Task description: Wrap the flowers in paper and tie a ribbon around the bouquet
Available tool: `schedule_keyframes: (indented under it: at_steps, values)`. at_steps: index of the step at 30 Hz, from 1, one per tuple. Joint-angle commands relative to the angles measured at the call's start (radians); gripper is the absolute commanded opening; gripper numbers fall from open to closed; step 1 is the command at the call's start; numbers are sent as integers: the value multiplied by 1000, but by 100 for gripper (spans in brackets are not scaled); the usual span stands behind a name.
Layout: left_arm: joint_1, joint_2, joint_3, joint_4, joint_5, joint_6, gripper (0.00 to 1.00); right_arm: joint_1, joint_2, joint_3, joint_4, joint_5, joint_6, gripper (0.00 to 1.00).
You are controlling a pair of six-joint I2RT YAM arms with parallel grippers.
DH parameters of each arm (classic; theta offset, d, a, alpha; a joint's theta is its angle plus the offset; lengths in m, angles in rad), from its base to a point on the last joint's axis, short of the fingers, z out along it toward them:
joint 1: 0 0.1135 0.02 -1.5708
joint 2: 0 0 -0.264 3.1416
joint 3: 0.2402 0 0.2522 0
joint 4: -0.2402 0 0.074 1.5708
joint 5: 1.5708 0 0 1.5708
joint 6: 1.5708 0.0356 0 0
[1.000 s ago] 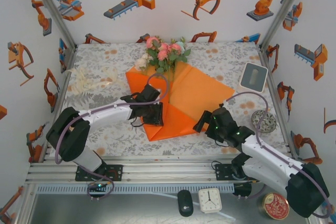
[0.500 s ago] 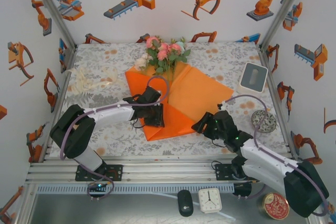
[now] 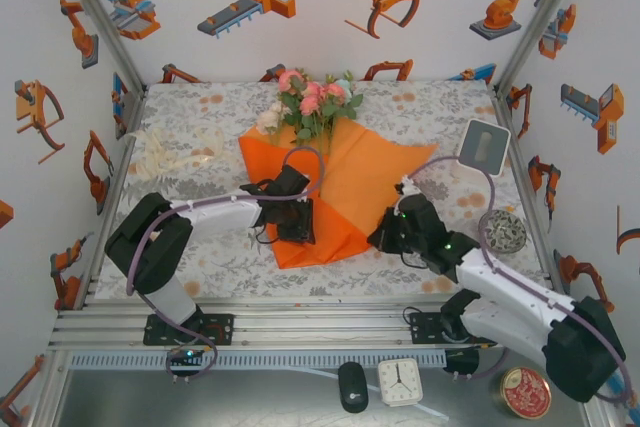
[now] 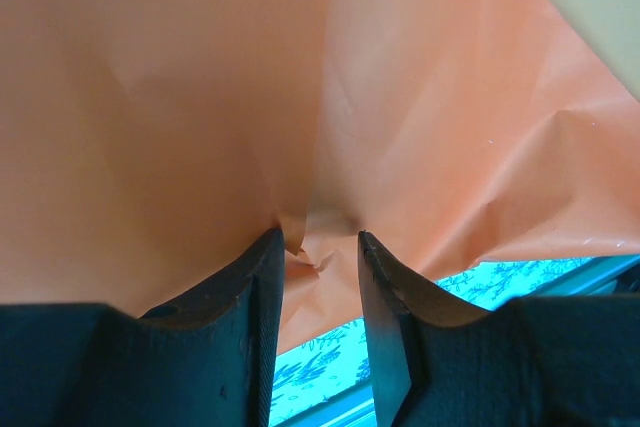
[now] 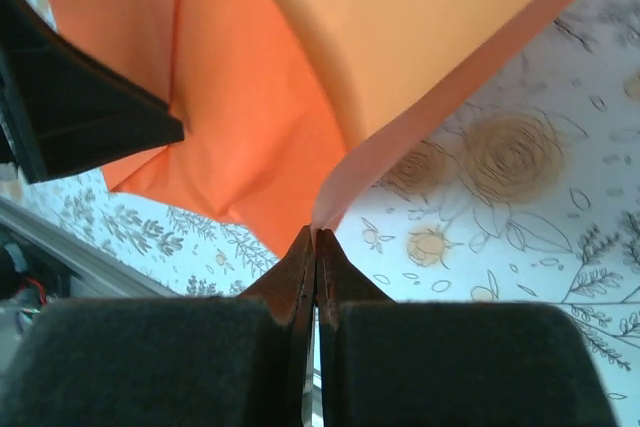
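The flowers (image 3: pixel 312 99), pink and white blooms with green leaves, lie at the far middle of the table, their stems on the orange paper (image 3: pixel 350 182). My left gripper (image 3: pixel 290 219) sits on the paper's near left part. In the left wrist view its tips (image 4: pixel 318 247) stand apart around a crumpled fold of paper (image 4: pixel 200 97). My right gripper (image 3: pixel 385 237) is at the paper's near right edge. Its jaws (image 5: pixel 316 239) are shut on the thin lifted edge of the paper (image 5: pixel 260 117). The cream ribbon (image 3: pixel 170 155) lies bunched at the far left.
A white flat device (image 3: pixel 484 146) and a round patterned tin (image 3: pixel 503 230) stand on the right side of the floral cloth (image 3: pixel 200 247). Below the table's front rail lie a mouse (image 3: pixel 352 385), a small clock (image 3: pixel 400 380) and a red tin (image 3: pixel 525 392).
My right gripper has gone from open to shut on the paper's right edge and drawn that side inward. The left gripper has slid a little nearer.
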Motion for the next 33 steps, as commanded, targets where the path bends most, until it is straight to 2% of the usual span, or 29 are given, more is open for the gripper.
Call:
schedule_keyframes:
  at_steps: [1,5,9,10,14,17,22,25,27,31,33]
  values:
    - [-3,49,-8,-12,-5,-3,38,88,146,182,-139,20,-234,0]
    - [-2,47,-12,-15,-23,-1,38,185,328,373,-225,11,-367,0]
    - [0,51,-13,-15,-30,-3,38,233,428,420,-86,-169,-384,4]
    - [0,50,-15,-14,-30,-4,38,236,446,425,-69,-190,-376,8]
    - [2,42,-26,-7,-30,-6,38,236,423,419,-54,-186,-350,46]
    - [4,46,-29,1,-22,-6,38,214,328,353,6,-177,-325,61]
    - [5,50,-31,10,-17,-10,38,105,232,228,43,-48,-244,65]
    - [9,35,-39,22,-4,-13,38,99,253,196,32,-7,-260,67]
    - [14,20,-48,42,13,-19,38,98,287,193,32,-34,-259,68]
    - [26,5,-67,75,32,-46,39,109,361,199,141,-207,-232,70]
    - [29,10,-70,83,38,-53,39,136,387,207,177,-220,-231,72]
